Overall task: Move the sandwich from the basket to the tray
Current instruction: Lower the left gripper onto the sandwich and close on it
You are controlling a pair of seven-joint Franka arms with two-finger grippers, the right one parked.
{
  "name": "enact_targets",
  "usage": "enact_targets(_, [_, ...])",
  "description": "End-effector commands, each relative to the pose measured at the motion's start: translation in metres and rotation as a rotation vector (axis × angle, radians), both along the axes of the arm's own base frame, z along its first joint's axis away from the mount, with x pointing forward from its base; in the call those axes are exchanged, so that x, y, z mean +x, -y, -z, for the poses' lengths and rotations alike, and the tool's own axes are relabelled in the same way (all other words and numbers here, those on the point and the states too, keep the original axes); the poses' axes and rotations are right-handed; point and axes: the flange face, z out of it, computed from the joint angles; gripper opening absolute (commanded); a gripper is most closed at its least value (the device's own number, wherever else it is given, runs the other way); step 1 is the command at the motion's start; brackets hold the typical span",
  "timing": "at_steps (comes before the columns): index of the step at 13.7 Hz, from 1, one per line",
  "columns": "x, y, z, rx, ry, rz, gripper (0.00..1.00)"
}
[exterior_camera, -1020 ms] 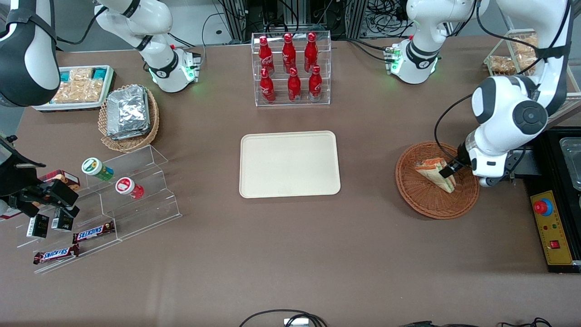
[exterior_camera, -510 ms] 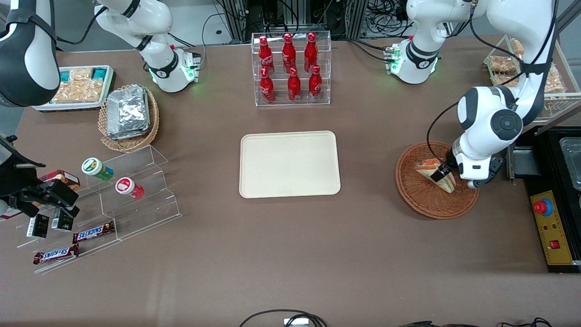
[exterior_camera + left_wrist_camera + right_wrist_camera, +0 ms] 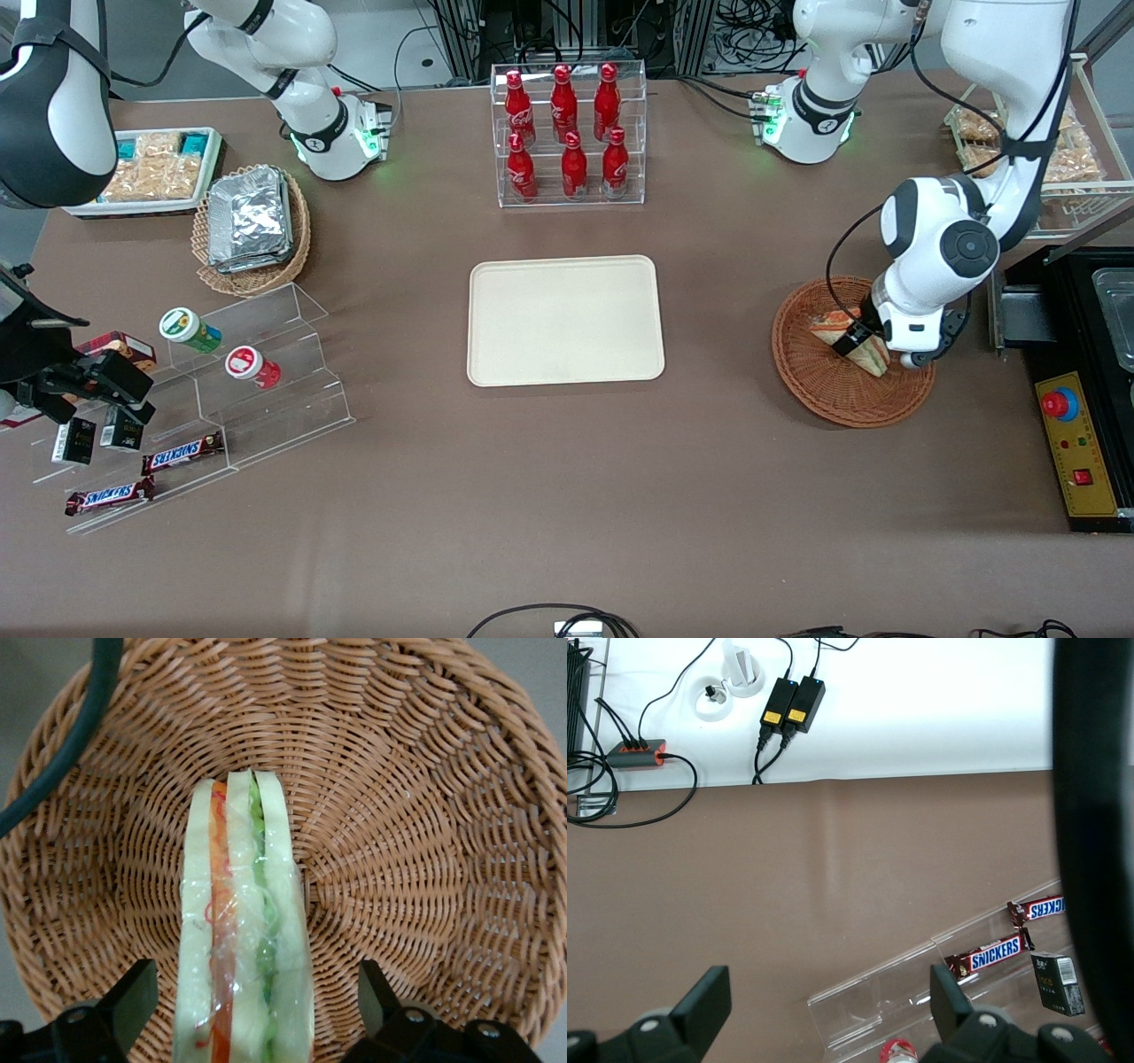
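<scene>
Fingers of my gripper (image 3: 248, 1014) stand spread, one on each side of the sandwich (image 3: 241, 930) with a gap either way, so I am not yet holding it. The sandwich stands on edge in the basket (image 3: 425, 815), its long axis running straight away from my wrist between the fingers, bread faces toward the pads. My arm reaches down over the basket's rim; the tray (image 3: 565, 319) lies well apart, toward the parked arm's end.

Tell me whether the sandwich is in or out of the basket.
In: the sandwich lies in the basket, the open gripper straddling it.
</scene>
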Motion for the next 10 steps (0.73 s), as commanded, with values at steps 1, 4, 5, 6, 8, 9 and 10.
enact_targets(1, [-0.0013,-0.0011,0.0088,0.012,0.009,-0.010,0.97])
enact_targets(4, [-0.0019,-0.0026,0.0119,0.013,0.003,-0.015,0.63])
enact_targets(5, [-0.0022,-0.0027,0.0135,0.014,0.000,-0.022,0.32])
enact_targets(6, [-0.0022,-0.0026,0.0135,0.013,0.000,-0.024,0.00])
enact_targets(8, [-0.0017,-0.0026,0.0131,0.014,0.000,-0.020,0.00])
enact_targets(9, [-0.0014,-0.0026,0.0116,0.013,0.003,-0.018,0.00])
enact_targets(10, [-0.0013,-0.0027,0.0082,0.014,0.004,-0.011,0.00])
